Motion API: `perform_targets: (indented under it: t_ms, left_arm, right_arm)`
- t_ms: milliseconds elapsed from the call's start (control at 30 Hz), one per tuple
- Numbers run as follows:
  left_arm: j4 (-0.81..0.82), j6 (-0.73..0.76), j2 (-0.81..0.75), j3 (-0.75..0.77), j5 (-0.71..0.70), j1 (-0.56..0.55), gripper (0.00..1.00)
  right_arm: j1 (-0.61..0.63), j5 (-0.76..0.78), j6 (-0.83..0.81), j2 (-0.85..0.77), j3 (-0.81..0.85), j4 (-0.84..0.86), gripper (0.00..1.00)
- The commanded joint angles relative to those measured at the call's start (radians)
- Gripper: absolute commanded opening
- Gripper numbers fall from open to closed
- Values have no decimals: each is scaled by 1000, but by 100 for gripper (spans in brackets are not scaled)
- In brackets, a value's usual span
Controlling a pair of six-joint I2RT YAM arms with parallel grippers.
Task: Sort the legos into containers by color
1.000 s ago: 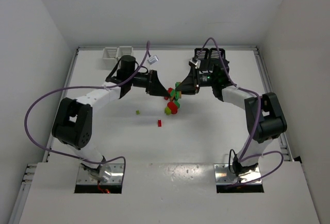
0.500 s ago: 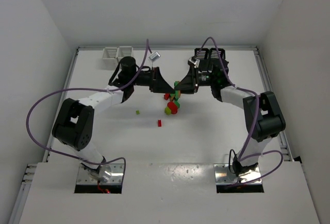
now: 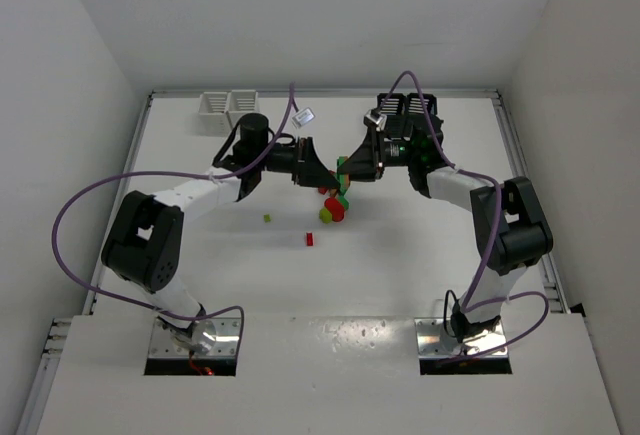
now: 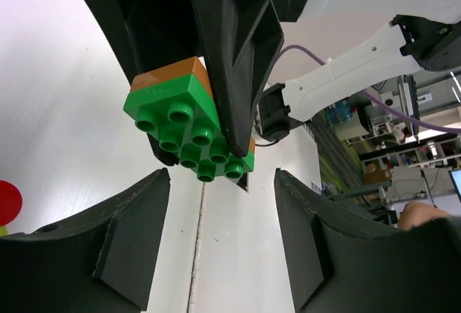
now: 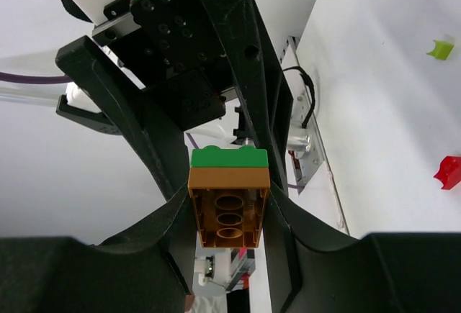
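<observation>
Stretching beneath everything, the white tabletop (image 3: 400, 255) is carrying a heap of red, green and yellow-green plastic bricks (image 3: 333, 205) near its middle. Both black-and-white arms are reaching in from either side and meeting just beyond the heap's far edge.

A pair of white slatted square bins (image 3: 227, 105) is sitting well to the far left of the heap. A pair of black slatted square bins (image 3: 408, 107) is sitting to its far right, partly hidden behind the right arm.

The right gripper (image 5: 229, 212) is pinching a two-brick stack, green plastic on orange-brown plastic (image 5: 229, 198). Its black fingers are pressing on the stack's two sides, and the stack is hanging clear of the tabletop just past the heap. The left gripper (image 4: 222, 183) is facing the stack's studded green side with its fingers spread wide. They are standing close on either side of the stack, and the wrist view is showing a gap between them and it.

A small red brick (image 3: 309, 239) is lying alone just nearer than the heap, towards the left. A tiny yellow-green brick (image 3: 267, 218) is lying alone to the heap's left.
</observation>
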Motion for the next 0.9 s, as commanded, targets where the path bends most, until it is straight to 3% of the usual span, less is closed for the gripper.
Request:
perform_targets:
  t_ms: [0, 233, 533, 667, 867]
  left_arm:
    - [-6, 10, -25, 3, -1, -22, 65]
    - [109, -78, -25, -8, 10, -31, 64]
    - [132, -99, -16, -17, 10, -31, 44]
    - [142, -121, -16, -17, 10, -31, 44]
    - [152, -141, -16, -8, 10, -31, 54]
  right_arm:
    - [9, -2, -4, -9, 17, 74, 0]
    - [9, -2, -4, -9, 8, 74, 0]
    - [18, -2, -13, -9, 8, 74, 0]
    - [18, -2, -13, -9, 8, 74, 0]
    - [18, -2, -35, -9, -1, 64, 0]
